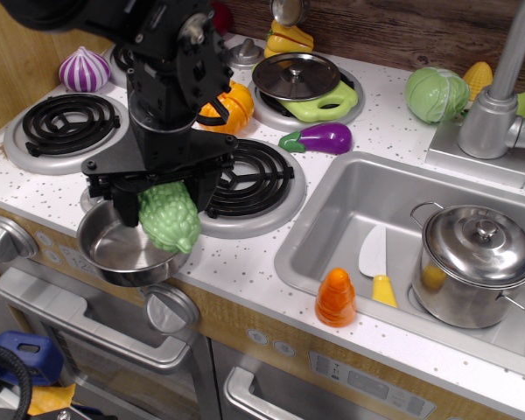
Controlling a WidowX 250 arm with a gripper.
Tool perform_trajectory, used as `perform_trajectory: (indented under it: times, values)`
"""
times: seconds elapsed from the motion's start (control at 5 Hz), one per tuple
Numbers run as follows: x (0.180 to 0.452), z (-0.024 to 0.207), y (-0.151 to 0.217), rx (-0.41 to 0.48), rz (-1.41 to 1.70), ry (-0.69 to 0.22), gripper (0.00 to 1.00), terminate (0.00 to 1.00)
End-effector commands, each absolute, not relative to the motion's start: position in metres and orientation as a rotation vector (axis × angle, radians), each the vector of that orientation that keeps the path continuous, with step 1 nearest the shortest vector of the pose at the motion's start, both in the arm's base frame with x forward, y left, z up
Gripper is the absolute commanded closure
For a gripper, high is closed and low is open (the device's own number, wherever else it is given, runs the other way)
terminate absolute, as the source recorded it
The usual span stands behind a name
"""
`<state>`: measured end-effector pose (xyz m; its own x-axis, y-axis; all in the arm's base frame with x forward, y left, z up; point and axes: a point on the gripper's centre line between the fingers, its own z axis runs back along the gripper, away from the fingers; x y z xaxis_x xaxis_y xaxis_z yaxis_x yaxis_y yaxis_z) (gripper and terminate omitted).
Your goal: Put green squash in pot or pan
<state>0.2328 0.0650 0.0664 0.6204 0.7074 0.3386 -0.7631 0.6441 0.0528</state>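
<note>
- The black arm [171, 61] comes in from the upper left and points steeply down over the front left of the toy stove top, its wrist nearly vertical.
- The gripper [162, 194] hangs at the arm's low end, its black crossbar lying roughly level and its fingers pointing down on either side of the green squash [170, 219].
- The fingers are clamped on the squash's upper part; the bumpy light green body sticks out below them, tilted, with its tapered end lowest.
- The squash sits over the right side of the small steel pan [122, 254], its lower end at or just inside the rim; whether it touches the metal is hard to tell from this angle.
- The pan stands at the front edge of the counter, in front of the left coil burner [63, 122] and just left of the middle coil burner [245, 175], partly hidden by the gripper.
- Behind the arm an orange-yellow toy [227, 103] shows beside the wrist, and a purple-white onion [84, 70] lies at the back left.
- A steel lid [296, 75] rests on a lime-green piece [325, 105] at the back; a purple eggplant [322, 138] lies just in front of it.
- In the sink [350, 219] stand a lidded steel pot [472, 262] and a white and yellow toy knife [376, 262]; an orange cone-shaped toy [336, 297] stands on the sink's front edge.
- A round green cabbage [436, 93] lies beside the faucet [499, 96].
</note>
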Motion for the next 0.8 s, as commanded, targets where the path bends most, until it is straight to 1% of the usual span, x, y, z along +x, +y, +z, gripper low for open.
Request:
perform_trajectory:
  times: [0.0,0.2,0.4,0.6]
  values:
    - [0.237,0.052,0.098,0.226,0.784,-0.357,1.0,0.0]
    - [0.23,0.04,0.109,0.241,0.743,-0.359,1.0,0.0]
    - [0.229,0.017,0.115,0.262,0.711,-0.43,1.0,0.0]
    - [0.237,0.021,0.119,0.238,0.687,-0.458,0.0,1.0]
